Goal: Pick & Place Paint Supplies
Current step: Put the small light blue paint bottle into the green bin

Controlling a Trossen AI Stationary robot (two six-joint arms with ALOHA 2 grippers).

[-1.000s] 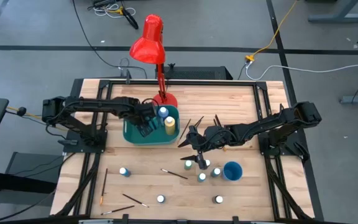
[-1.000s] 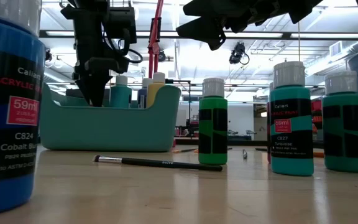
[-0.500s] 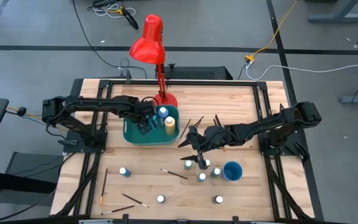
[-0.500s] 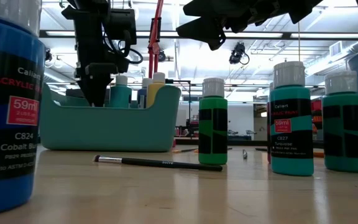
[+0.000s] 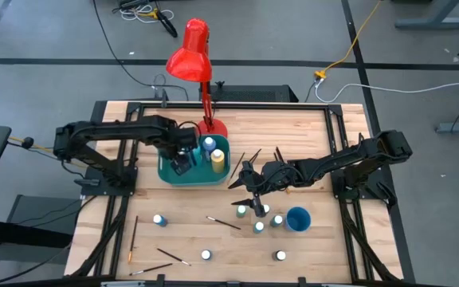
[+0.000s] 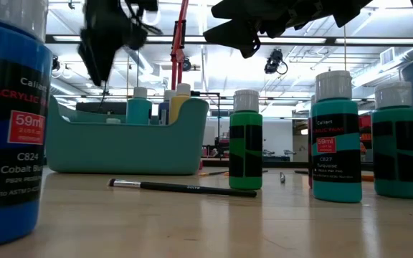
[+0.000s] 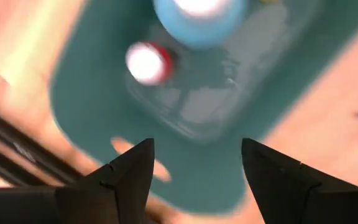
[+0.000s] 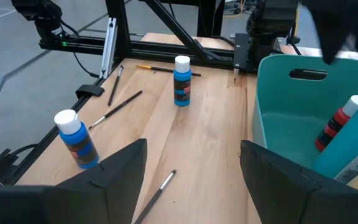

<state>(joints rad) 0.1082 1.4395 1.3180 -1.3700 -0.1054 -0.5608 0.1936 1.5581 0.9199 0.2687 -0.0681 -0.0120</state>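
Observation:
My left gripper (image 5: 183, 161) (image 7: 194, 149) hangs open, pointing down, above the teal bin (image 5: 174, 171) (image 6: 120, 147). It is clear of the bin's rim and has nothing between its fingers. Inside the bin stand a red bottle (image 7: 146, 62), a blue bottle (image 5: 209, 144) and a yellow bottle (image 5: 217, 159). My right gripper (image 5: 248, 182) (image 8: 194, 171) waits open above the table, right of the bin. Under and near it on the table stand several white-capped bottles (image 5: 259, 227). Thin brushes (image 5: 223, 223) lie on the wood.
A red desk lamp (image 5: 191, 56) rises behind the bin. A round blue cup (image 5: 298, 218) stands near the bottle cluster. Single bottles (image 5: 158, 219) (image 5: 205, 255) (image 5: 280, 255) and brushes (image 5: 134, 231) lie scattered along the near half of the table.
My left gripper has risen straight up out of the teal bin and now hangs above its rim. The bottles in the bin have stayed where they were.

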